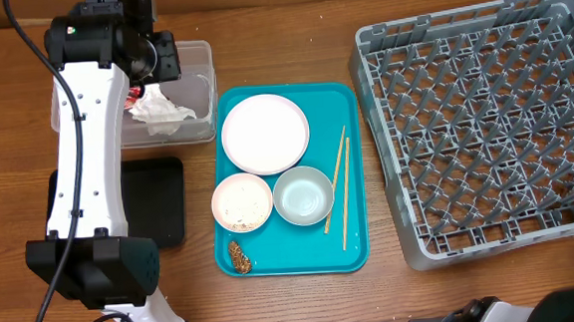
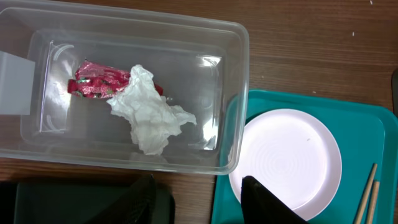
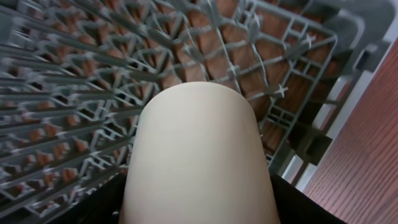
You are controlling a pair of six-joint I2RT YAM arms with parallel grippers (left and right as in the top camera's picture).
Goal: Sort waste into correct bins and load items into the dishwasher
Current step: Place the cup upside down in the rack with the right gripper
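The clear tub [image 1: 193,57] holds the red wrapper [image 2: 93,84] and the white napkin [image 2: 149,112]. My left gripper [image 2: 205,199] is open and empty above the tub. On the teal tray there is a bowl with rice grains [image 1: 242,202], an empty bowl [image 1: 302,195], chopsticks [image 1: 341,188] and a brown lump [image 1: 240,256]. My right gripper [image 3: 199,208] is shut on a white cup [image 3: 199,143] over the grey dish rack [image 1: 484,119], at the rack's right edge.
The teal tray [image 1: 349,107] lies between the tub and the rack. The left arm [image 1: 87,163] stretches over the black tray. Bare wooden table shows in front of the teal tray and the rack.
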